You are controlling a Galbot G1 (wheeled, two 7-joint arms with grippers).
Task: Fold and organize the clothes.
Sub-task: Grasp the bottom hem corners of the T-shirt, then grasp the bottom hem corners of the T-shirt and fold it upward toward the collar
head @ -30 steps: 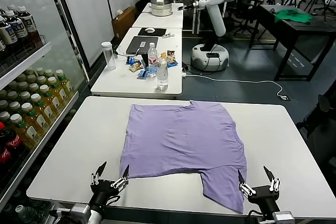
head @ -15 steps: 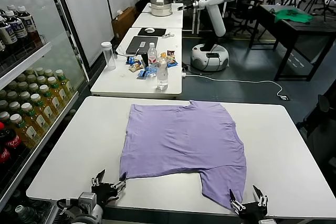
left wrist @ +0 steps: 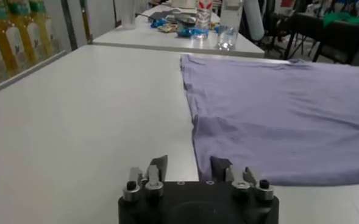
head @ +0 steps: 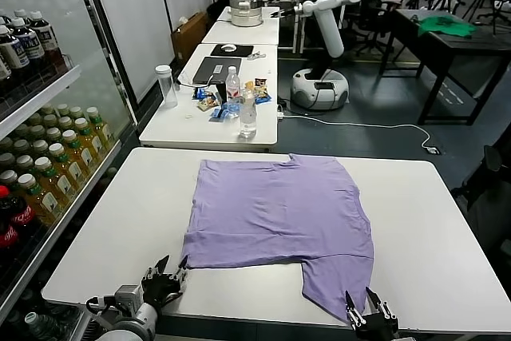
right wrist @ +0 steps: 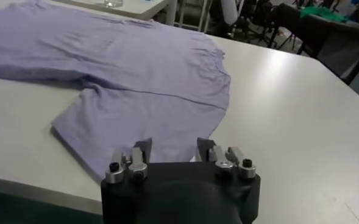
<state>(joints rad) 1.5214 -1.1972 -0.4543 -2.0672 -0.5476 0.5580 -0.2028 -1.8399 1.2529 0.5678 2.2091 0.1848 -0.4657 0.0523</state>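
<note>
Lavender T-shirt (head: 279, 213) plain, no print showing, on white table (head: 120, 229); black grippers with silver fingers; green cloth (head: 447, 23) on dark table (head: 447, 45) far back; white robot (head: 323, 5); amber drinks, yellow-green caps, on shelf (head: 48, 165); dark cola, red labels

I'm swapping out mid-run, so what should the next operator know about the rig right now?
Left gripper: low at the near table edge, at the T-shirt's near left corner; fingers partly apart, with no grip visible.
Right gripper: low at the near edge, at the hem of the flap that hangs nearest the robot; fingers partly apart, with fabric between them in the right wrist view, but a firm hold is not visible.
T-shirt: spread flat on the white table, with no fold made.
Done: both arms brought to the near hem.
Left: grip, fold, tidy.
</note>
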